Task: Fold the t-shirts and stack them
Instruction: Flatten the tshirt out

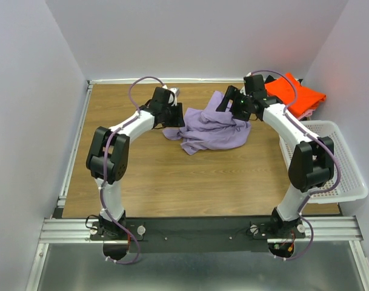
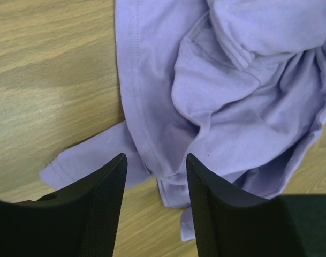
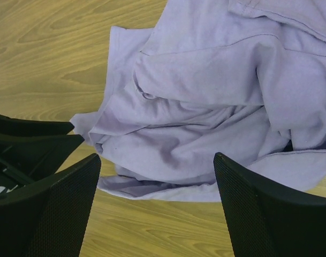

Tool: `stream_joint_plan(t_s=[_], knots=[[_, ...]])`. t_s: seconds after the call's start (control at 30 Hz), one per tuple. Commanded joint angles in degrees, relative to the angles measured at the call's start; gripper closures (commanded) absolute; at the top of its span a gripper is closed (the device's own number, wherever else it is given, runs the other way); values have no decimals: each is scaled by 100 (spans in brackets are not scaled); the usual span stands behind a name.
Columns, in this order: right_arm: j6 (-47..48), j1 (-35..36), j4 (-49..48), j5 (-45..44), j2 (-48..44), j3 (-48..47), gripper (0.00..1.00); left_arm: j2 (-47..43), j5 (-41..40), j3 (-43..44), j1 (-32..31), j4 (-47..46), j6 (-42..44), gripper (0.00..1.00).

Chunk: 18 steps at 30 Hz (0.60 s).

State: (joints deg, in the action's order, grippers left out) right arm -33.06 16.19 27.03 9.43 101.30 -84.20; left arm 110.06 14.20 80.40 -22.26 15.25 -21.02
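Lavender t-shirt [image 1: 211, 130] lies crumpled on the tabletop [image 1: 172, 182], at the far middle, between my two arms. Left claw [image 2: 156, 160] sits at the shirt's left edge. Its fingers [image 2: 98, 203] stand partly spread, with a fold of hem showing in the gap, and I see nothing pinched. Right claw [image 3: 156, 158] hangs over the shirt's right side, fingers spread wide and gripping nothing. Orange-red t-shirt [image 1: 296, 94] lies folded in the far right corner, over darker cloth I cannot identify. White mesh basket [image 1: 348, 182] stands at the right edge of the tabletop.
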Motion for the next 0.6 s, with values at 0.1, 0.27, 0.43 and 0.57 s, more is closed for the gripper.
stream_joint_plan(t_s=[0.1, 0.27, 0.43, 0.57], knots=[[-60, 51, 66, 85, 154, -210, 8, 393, 13, 362, -50, 479, 62, 51], [-69, 60, 75, 76, 189, -202, 8, 516, 74, 502, -50, 532, 106, 56], [-78, 78, 92, 76, 320, -298, 9, 552, 92, 556, -50, 559, 168, 70], [45, 209, 127, 120, 627, -649, 9, 578, 171, 573, -50, 576, 229, 80]])
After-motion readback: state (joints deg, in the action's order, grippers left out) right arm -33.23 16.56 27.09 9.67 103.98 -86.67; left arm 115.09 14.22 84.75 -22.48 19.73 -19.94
